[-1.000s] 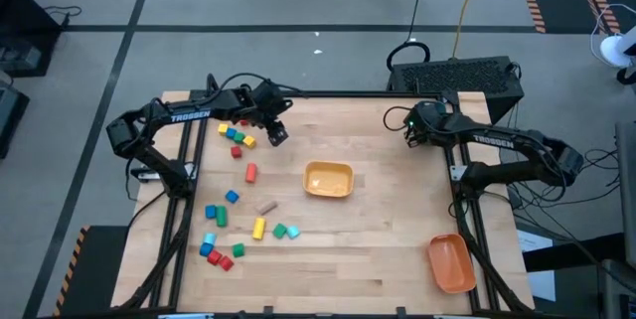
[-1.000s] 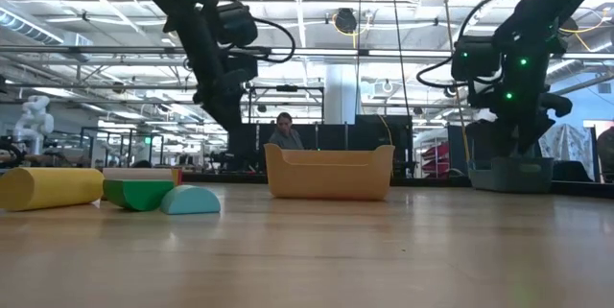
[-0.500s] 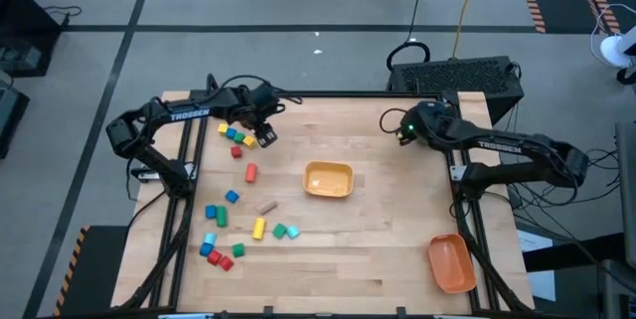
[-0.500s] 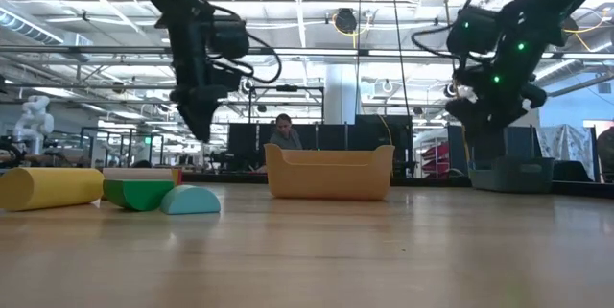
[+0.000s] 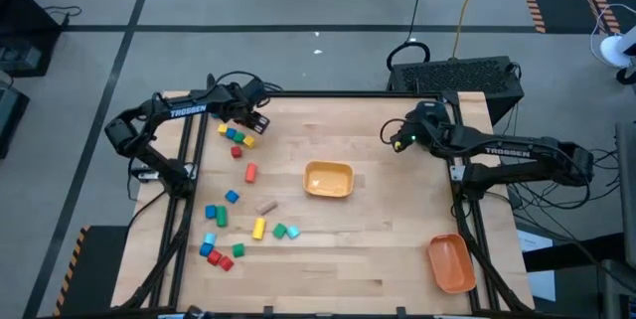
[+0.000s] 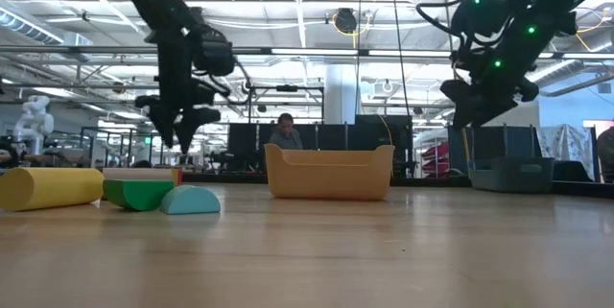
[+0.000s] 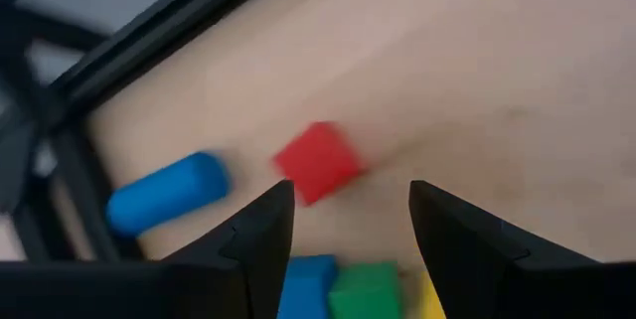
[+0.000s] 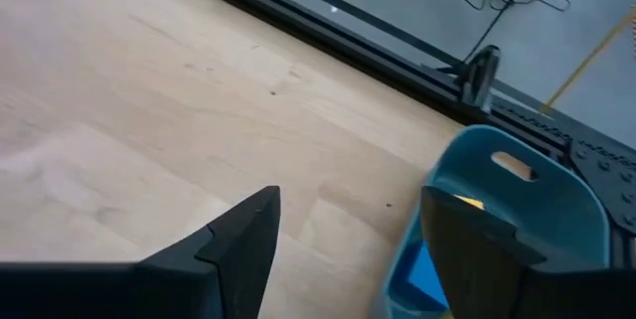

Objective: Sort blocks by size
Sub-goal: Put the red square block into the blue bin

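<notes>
Several coloured blocks lie on the table's left half: a far-left cluster (image 5: 235, 136), a red cylinder (image 5: 250, 171), a yellow cylinder (image 5: 258, 228) and a near cluster (image 5: 215, 250). My left gripper (image 5: 248, 124) hangs open, pointing steeply down over the far-left cluster. In the left wrist view its fingers (image 7: 353, 222) stand apart above a red cube (image 7: 318, 161), with a blue cylinder (image 7: 165, 192), a blue cube (image 7: 307, 281) and a green cube (image 7: 368, 286) close by. My right gripper (image 5: 396, 143) hangs open and empty above the far right of the table (image 8: 348, 249).
A yellow bin (image 5: 328, 179) stands mid-table and an orange bin (image 5: 450, 262) at the near right corner. A teal bin (image 8: 517, 222) holding a blue block (image 8: 425, 271) stands by my right gripper. A black frame rail (image 5: 328, 94) runs along the far edge.
My left gripper has swung toward the table's left edge, from beside the far-left cluster to over it, sinking a little and rolling at the wrist. My right gripper has risen and shifted slightly toward the table's middle. No block has moved.
</notes>
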Motion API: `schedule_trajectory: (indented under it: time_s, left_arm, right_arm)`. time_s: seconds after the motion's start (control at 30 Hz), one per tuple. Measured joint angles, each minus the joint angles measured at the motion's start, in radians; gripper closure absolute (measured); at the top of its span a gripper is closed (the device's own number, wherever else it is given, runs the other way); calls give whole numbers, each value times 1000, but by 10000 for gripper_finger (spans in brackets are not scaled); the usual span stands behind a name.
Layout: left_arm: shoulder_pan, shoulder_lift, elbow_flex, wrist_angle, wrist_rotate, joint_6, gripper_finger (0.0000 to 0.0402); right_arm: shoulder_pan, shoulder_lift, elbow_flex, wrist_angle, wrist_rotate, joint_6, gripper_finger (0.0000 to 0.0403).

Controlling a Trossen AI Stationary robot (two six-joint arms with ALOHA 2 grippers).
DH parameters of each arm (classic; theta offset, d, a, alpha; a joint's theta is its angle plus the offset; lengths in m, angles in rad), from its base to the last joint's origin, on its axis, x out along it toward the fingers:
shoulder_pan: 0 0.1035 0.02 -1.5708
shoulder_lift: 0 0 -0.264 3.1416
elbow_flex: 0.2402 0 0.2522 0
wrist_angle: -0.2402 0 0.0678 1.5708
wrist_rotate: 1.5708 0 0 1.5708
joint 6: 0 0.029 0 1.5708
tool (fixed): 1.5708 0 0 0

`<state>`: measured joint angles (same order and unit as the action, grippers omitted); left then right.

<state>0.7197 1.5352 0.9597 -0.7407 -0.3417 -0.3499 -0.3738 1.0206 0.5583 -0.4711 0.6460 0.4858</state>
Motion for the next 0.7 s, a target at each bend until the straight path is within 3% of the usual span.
schedule_trajectory:
  time_s: [0.13,0.23,0.47,0.7]
  left_arm:
    - [31,0,-27,-4,-27,-219,198]
    - [46,0,-29,11,-27,-286,198]
    - [52,10,-29,118,31,-300,198]
    - [66,60,-29,122,49,-304,198]
  right_arm:
    - [17,0,0,44,0,-8,174]
    - [26,0,0,80,0,-27,174]
    - [32,0,0,106,-21,-56,174]
    - [32,0,0,100,-23,-59,174]
